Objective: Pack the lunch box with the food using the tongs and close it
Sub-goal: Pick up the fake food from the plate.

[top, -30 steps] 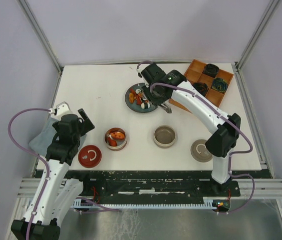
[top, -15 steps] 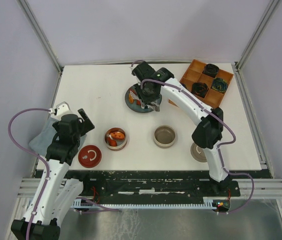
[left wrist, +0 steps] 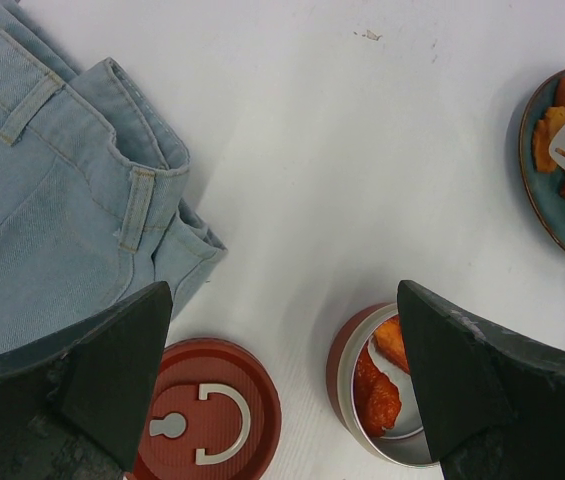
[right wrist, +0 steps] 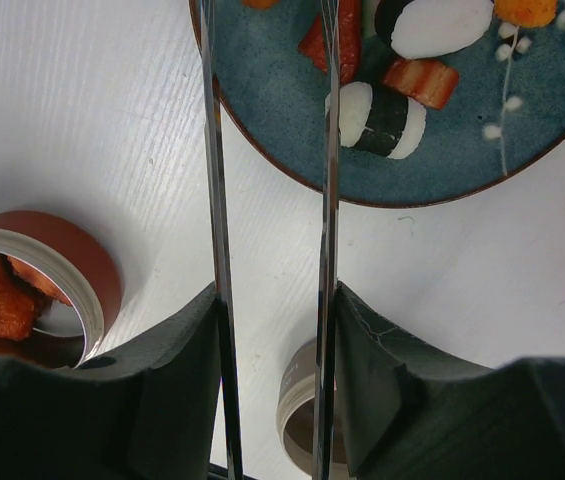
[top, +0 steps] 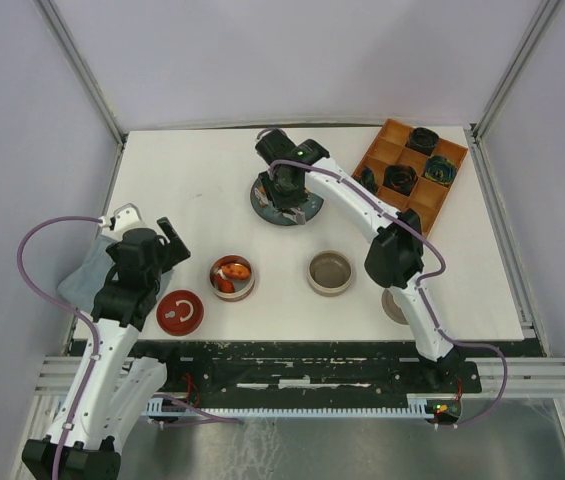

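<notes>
The long silver tongs [right wrist: 216,200] run up between the fingers of my right gripper [right wrist: 274,300], which is shut on both arms. Their tips reach over the blue plate [right wrist: 292,110], where food lies: a white piece [right wrist: 442,25], a rice roll [right wrist: 382,118] and a red strip [right wrist: 422,80]. From above, the right gripper [top: 287,190] hangs over the plate [top: 257,195]. The red round lunch box tin [top: 232,277] holds orange food [left wrist: 377,390]. Its red lid [top: 180,312] lies beside it. My left gripper [left wrist: 282,380] is open above both, holding nothing.
A beige tin [top: 330,272] stands right of the red one, its lid [top: 397,305] partly under the right arm. An orange tray [top: 412,170] of dark rosettes sits at the back right. Folded jeans [left wrist: 52,200] lie at the left edge.
The right arm has swung left, carrying the tongs from the plate's right side to over its middle. The left arm has not moved.
</notes>
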`<act>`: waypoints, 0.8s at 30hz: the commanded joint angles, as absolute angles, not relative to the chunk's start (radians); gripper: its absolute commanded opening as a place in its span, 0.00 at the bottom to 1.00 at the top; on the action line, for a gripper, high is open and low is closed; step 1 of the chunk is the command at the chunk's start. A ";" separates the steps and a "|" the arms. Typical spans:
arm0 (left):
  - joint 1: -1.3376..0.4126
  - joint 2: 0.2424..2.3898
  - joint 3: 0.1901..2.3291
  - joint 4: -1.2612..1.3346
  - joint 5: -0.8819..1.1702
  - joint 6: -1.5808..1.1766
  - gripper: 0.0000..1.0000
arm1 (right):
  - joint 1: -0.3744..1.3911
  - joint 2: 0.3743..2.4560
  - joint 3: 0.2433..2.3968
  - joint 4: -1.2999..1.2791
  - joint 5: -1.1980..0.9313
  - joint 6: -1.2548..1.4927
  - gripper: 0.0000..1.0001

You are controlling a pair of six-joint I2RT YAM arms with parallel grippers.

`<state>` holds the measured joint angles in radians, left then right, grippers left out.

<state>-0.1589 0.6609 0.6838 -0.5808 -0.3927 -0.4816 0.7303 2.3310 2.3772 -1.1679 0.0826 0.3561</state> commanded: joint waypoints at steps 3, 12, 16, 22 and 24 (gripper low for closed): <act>-0.156 0.659 0.689 -0.541 -0.394 -0.485 1.00 | 0.728 2.358 2.443 -1.153 0.086 0.378 0.52; -0.156 0.666 0.690 -0.541 -0.391 -0.485 1.00 | 0.728 2.386 2.454 -1.132 0.082 0.397 0.51; -0.156 0.667 0.690 -0.541 -0.391 -0.485 0.99 | 0.729 2.400 2.452 -1.119 0.076 0.408 0.51; -0.156 0.670 0.690 -0.540 -0.390 -0.485 1.00 | 0.727 2.416 2.459 -1.109 0.086 0.420 0.50; -0.156 0.671 0.690 -0.541 -0.390 -0.485 1.00 | 0.723 2.415 2.456 -1.103 0.085 0.428 0.50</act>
<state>-0.1589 0.6697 0.6834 -0.5804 -0.3897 -0.4816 0.7303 2.4184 2.4058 -1.1511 0.0788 0.4000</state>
